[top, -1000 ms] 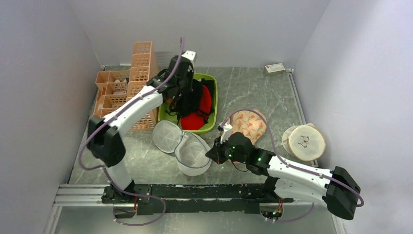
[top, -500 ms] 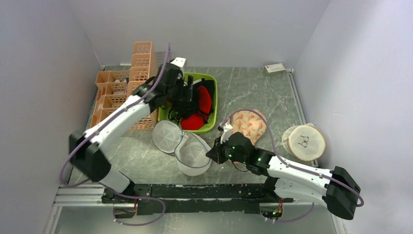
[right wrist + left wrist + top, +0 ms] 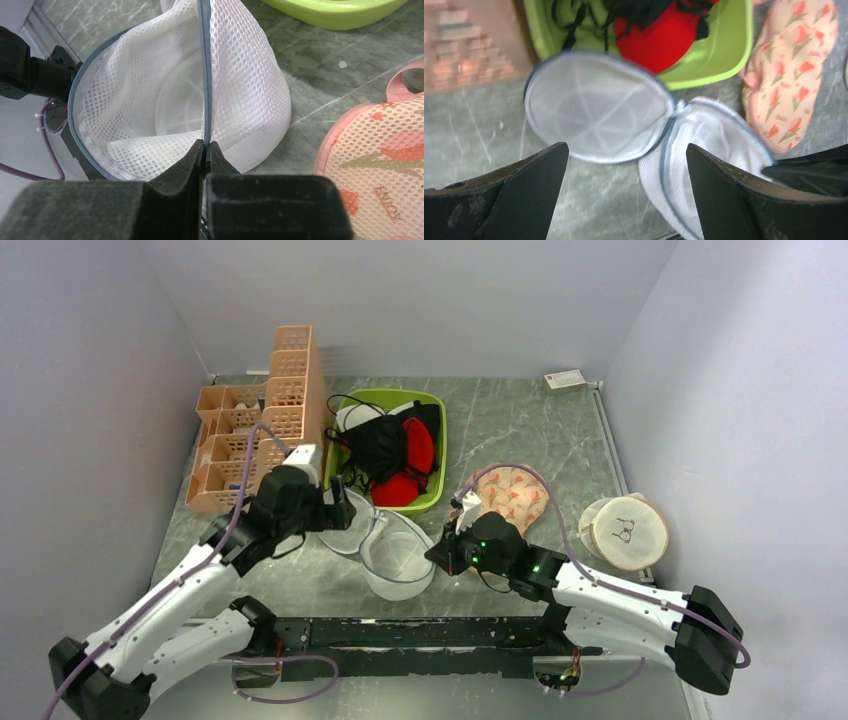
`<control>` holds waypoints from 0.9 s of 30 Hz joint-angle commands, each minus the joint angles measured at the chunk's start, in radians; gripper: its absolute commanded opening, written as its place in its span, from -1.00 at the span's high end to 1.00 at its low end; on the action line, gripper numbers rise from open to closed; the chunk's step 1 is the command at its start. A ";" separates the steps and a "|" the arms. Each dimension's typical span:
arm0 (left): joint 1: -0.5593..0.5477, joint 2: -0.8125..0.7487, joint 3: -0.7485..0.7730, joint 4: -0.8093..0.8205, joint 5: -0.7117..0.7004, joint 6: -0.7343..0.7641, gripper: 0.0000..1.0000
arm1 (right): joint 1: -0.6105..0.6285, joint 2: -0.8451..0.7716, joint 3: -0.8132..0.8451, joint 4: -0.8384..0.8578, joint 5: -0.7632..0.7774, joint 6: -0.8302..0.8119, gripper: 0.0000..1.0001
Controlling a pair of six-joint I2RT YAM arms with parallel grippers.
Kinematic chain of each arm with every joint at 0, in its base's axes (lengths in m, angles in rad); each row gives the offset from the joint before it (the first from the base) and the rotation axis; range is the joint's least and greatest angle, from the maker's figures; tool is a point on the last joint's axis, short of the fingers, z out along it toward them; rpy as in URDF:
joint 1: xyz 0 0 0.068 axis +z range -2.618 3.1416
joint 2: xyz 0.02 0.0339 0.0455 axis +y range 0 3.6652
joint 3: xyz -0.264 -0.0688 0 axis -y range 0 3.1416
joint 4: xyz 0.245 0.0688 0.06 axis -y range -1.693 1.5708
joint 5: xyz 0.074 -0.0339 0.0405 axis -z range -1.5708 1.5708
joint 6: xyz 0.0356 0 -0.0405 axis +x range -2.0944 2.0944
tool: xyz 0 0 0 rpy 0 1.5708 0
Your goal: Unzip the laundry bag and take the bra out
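Note:
The laundry bag (image 3: 398, 558) lies unzipped on the table, its two white mesh halves (image 3: 599, 107) spread side by side. My right gripper (image 3: 205, 146) is shut on the bag's grey zip rim at the near half (image 3: 240, 90). The red bra (image 3: 415, 455) rests in the green basin (image 3: 440, 440), partly under a black garment (image 3: 375, 450); it also shows in the left wrist view (image 3: 659, 40). My left gripper (image 3: 340, 502) hangs open over the bag's left half, holding nothing (image 3: 624, 165).
Orange baskets (image 3: 250, 430) stand at the back left beside the basin. A peach floral padded item (image 3: 512, 495) lies right of the bag. A cream round pouch (image 3: 623, 532) sits at the right wall. A small white box (image 3: 565, 379) is at the back.
My left gripper opened over the green basin, then drew back to the near left, over the bag's left half. The red bra stays in the basin. The right arm has not moved.

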 commanded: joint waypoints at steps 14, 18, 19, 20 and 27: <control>0.245 -0.139 -0.431 0.288 0.070 -0.328 0.03 | 0.005 -0.033 -0.004 -0.023 0.007 0.000 1.00; 0.365 -0.087 -0.486 0.387 0.160 -0.291 0.26 | 0.005 -0.040 -0.004 -0.022 0.007 0.001 1.00; 0.381 -0.072 -0.498 0.417 0.177 -0.287 0.30 | 0.005 -0.039 -0.002 -0.021 0.006 0.001 1.00; 0.391 -0.053 -0.511 0.438 0.181 -0.285 0.32 | 0.005 -0.039 -0.001 -0.020 0.005 0.002 1.00; 0.405 0.084 -0.535 0.586 0.189 -0.249 0.31 | 0.005 -0.022 0.003 -0.009 -0.004 0.000 1.00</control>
